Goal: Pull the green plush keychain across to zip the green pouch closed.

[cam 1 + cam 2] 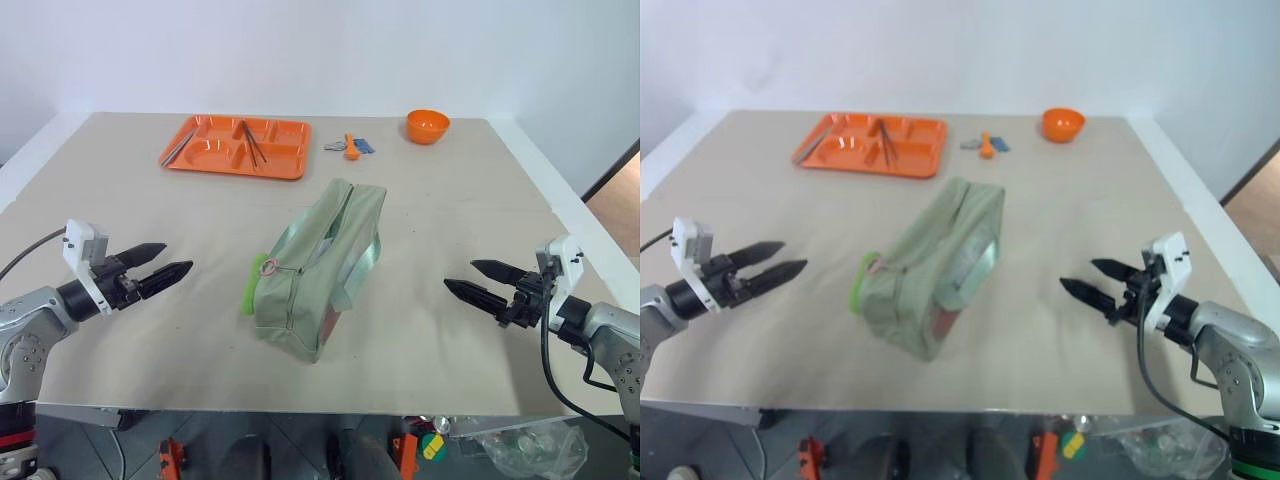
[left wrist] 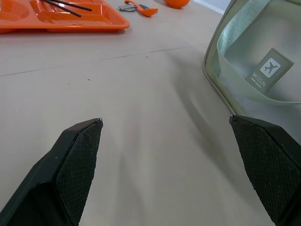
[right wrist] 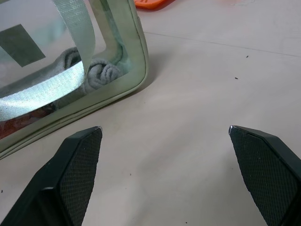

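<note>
We see the green pouch (image 1: 318,268) lying between our two grippers on the pale matte surface (image 1: 450,210), a soft sage fabric block with a zipper along its top and a clear plastic side panel crossed by shiny woven straps. Through that panel, from the right wrist view, something grey and knitted shows, though we cannot tell what it is. The green plush keychain (image 1: 256,277), a fuzzy lime ring, hangs at the pouch end nearest us, on the side toward the left gripper (image 1: 165,268). That gripper hovers apart from the pouch, its two black, cross-hatched fingers spread wide and holding nothing. The right gripper (image 1: 482,281) hangs on the opposite side, also spread and empty. Well beyond both grippers lie an orange tray (image 1: 236,147) of smooth plastic with thin dark utensils in it, a round orange bowl (image 1: 427,125), and a small orange-and-blue item (image 1: 350,146) too small to identify.
</note>
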Controlling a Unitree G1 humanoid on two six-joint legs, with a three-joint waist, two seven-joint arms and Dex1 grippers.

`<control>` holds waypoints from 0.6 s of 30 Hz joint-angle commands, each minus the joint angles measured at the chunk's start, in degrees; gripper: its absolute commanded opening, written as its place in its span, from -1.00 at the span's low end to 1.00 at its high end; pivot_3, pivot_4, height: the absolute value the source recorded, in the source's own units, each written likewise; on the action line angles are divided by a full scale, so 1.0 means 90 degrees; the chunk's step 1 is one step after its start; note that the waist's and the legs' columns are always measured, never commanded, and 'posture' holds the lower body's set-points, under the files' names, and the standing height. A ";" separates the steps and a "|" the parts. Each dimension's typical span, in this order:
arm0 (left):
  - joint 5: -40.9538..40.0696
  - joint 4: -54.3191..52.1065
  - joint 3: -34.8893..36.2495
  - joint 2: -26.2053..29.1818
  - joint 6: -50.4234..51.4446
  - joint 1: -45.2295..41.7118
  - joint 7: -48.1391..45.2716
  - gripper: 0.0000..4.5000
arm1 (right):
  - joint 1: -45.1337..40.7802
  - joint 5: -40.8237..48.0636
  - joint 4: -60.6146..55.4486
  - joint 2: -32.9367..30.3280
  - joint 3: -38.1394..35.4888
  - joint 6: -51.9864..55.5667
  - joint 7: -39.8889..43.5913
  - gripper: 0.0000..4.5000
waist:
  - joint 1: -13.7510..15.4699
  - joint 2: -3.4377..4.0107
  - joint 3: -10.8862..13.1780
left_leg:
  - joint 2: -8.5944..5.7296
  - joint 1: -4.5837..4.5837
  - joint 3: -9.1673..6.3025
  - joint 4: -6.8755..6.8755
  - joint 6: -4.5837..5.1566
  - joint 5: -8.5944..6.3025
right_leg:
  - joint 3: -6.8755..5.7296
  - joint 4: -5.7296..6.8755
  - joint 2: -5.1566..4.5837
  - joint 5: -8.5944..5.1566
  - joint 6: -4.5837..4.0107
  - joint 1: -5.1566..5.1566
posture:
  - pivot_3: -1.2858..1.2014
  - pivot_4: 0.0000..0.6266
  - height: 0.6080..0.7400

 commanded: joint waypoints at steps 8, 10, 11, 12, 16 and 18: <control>-0.0102 -0.0088 0.0084 0.0100 -0.0171 -0.0053 -0.0338 1.00 | -0.0313 -0.0150 -0.0110 -0.0316 0.0218 -0.0167 0.0253 0.99 | 0.0000 0.0000 0.0000 | 0.0000 0.0001 0.0001 0.0000 0.0000 0.0000 | -0.0001 0.0000 0.0000 0.0000 0.0000 0.0000 | 0.03 -0.52 1.00; -0.0064 -0.0077 -0.0017 0.0139 -0.0396 -0.0161 -0.0686 1.00 | -0.0427 -0.0196 -0.0179 -0.0397 0.0302 -0.0180 0.0312 0.99 | 0.0000 0.0001 0.0000 | 0.0000 0.0000 0.0001 0.0000 0.0000 0.0000 | -0.0002 0.0000 0.0001 0.0000 -0.0001 -0.0001 | 0.03 -0.52 1.00; -0.0087 -0.0036 -0.0041 0.0124 -0.0620 -0.0305 -0.0947 1.00 | -0.0535 -0.0180 -0.0233 -0.0472 0.0338 -0.0159 0.0369 0.99 | 0.0001 0.0001 0.0001 | 0.0000 0.0000 0.0002 0.0000 0.0000 0.0000 | -0.0002 0.0000 0.0000 0.0001 -0.0001 -0.0001 | 0.03 -0.52 1.00; -0.0100 0.0001 -0.0051 0.0108 -0.0779 -0.0408 -0.1127 1.00 | -0.0609 -0.0165 -0.0267 -0.0525 0.0361 -0.0144 0.0410 0.99 | 0.0000 0.0001 0.0002 | -0.0001 0.0000 0.0003 0.0000 0.0000 0.0000 | -0.0003 0.0000 0.0000 0.0001 -0.0001 -0.0001 | 0.03 -0.52 1.00; -0.0293 0.0105 -0.0057 0.0013 -0.0825 -0.1157 -0.1163 1.00 | -0.1143 -0.0165 -0.0434 -0.0984 0.0660 -0.0084 0.0800 0.99 | 0.0002 0.0003 0.0017 | -0.0001 0.0000 0.0006 0.0009 -0.0001 0.0005 | -0.0003 0.0000 0.0004 0.0002 0.0007 0.0000 | 0.03 -0.52 1.00; -0.0506 -0.0022 -0.0105 0.0065 -0.0614 -0.1401 -0.1259 1.00 | -0.1438 -0.0391 -0.0576 -0.1424 0.1014 -0.0217 0.1215 0.99 | 0.0001 0.0004 0.0018 | -0.0001 0.0002 0.0007 0.0007 -0.0001 0.0005 | -0.0002 0.0000 0.0005 0.0002 0.0008 0.0002 | 0.03 -0.52 1.00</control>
